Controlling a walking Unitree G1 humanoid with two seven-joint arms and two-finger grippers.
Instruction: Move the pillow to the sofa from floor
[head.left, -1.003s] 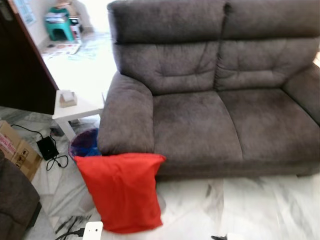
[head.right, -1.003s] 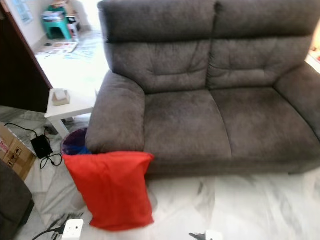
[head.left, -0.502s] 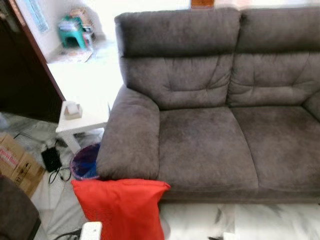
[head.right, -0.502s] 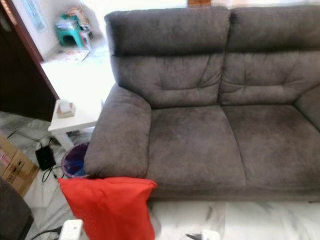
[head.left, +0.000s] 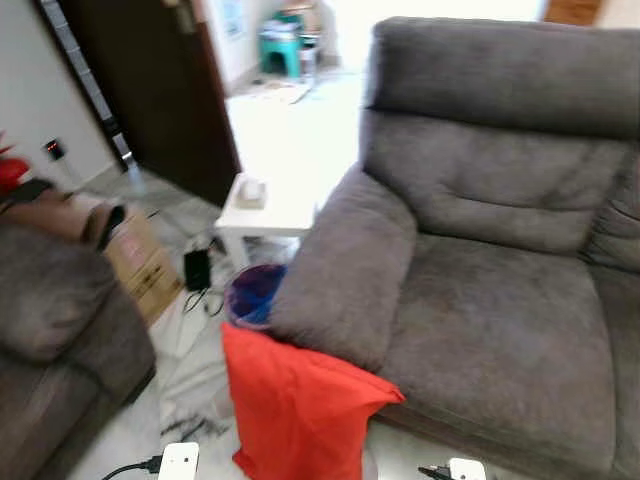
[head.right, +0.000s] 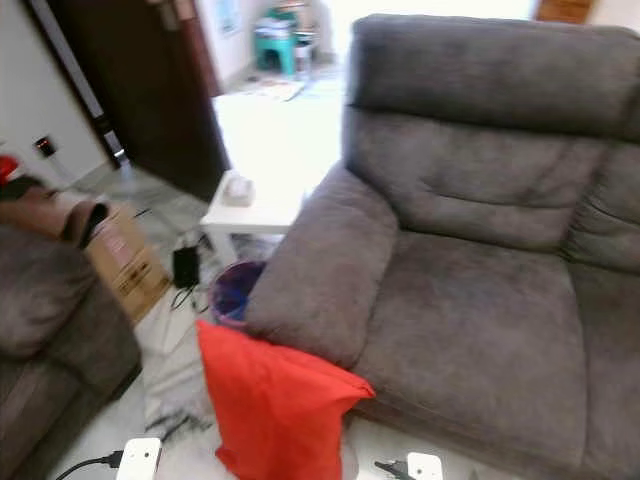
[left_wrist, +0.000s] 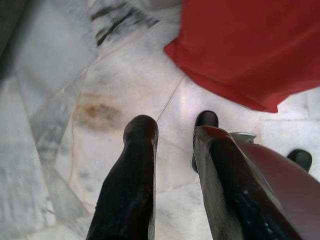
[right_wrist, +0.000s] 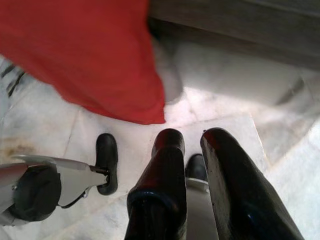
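Observation:
A red pillow (head.left: 295, 410) stands on the marble floor, leaning against the front of the grey sofa (head.left: 500, 320) just below its left armrest (head.left: 350, 270). The sofa seat is bare. My left gripper (left_wrist: 175, 127) hangs low over the floor with the pillow (left_wrist: 250, 45) a short way beyond its fingertips; its fingers are apart with nothing between them. My right gripper (right_wrist: 192, 137) also hangs near the floor, open and empty, with the pillow's (right_wrist: 85, 55) lower corner just ahead of it.
A white side table (head.left: 265, 205) and a blue-lined bin (head.left: 252, 293) stand beside the armrest. A cardboard box (head.left: 140, 260) and a second grey sofa (head.left: 60, 340) are on the left. White parts of my own arms show by the pillow.
The whole view has swung left, so the sofa now sits to the right and the second sofa and door have come into view. The pillow still leans on the sofa front.

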